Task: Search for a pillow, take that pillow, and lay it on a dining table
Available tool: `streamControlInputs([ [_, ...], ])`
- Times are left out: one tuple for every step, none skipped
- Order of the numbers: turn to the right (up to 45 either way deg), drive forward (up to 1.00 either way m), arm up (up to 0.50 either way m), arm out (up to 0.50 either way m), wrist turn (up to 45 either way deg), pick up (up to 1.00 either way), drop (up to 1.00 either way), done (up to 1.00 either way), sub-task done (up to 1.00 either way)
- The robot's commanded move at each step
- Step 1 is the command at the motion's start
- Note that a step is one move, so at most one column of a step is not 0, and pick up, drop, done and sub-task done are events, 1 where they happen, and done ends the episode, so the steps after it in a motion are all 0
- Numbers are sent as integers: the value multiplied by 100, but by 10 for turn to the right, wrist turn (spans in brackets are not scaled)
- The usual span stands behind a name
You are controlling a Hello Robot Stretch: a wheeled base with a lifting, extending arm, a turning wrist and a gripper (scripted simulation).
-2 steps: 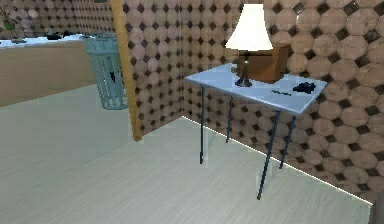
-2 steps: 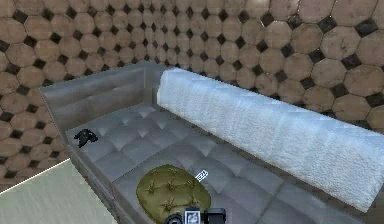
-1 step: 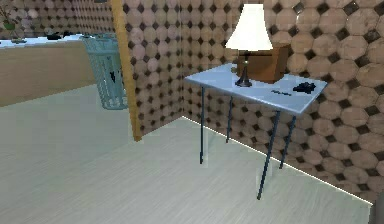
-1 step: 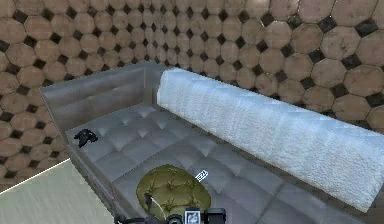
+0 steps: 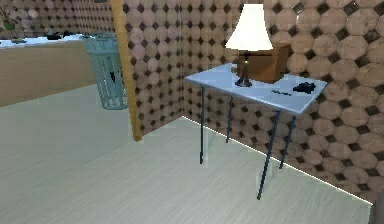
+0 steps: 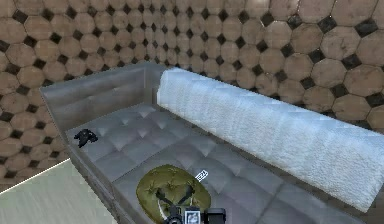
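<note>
A round olive-green cushion (image 6: 150, 185), which may be the pillow, lies on the grey sofa's seat (image 6: 130, 140) near the arm side view's bottom edge. The gripper (image 6: 172, 206) shows at that bottom edge, with its white marker squares (image 6: 210, 216) just to the right. The cushion lies on the seat right at the gripper's far end, so I cannot tell whether the gripper holds anything. A small light-topped table (image 5: 240, 88) on thin dark legs stands against the patterned wall in the forward view.
A long white fluffy back cushion (image 6: 260, 125) runs along the sofa. A small dark object (image 6: 86, 137) and a small white object (image 6: 201, 175) lie on the seat. The table carries a lamp (image 5: 248, 40), a brown box (image 5: 270, 65) and a dark item (image 5: 303, 88). A teal wire bin (image 5: 107, 72) stands beside a wall corner.
</note>
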Motion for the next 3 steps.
streamControlInputs([
  [0, 0, -30, 0, 0, 0, 0, 0, 0],
  [0, 0, 0, 0, 0, 100, 0, 0, 0],
  [0, 0, 10, 0, 0, 0, 0, 0, 0],
])
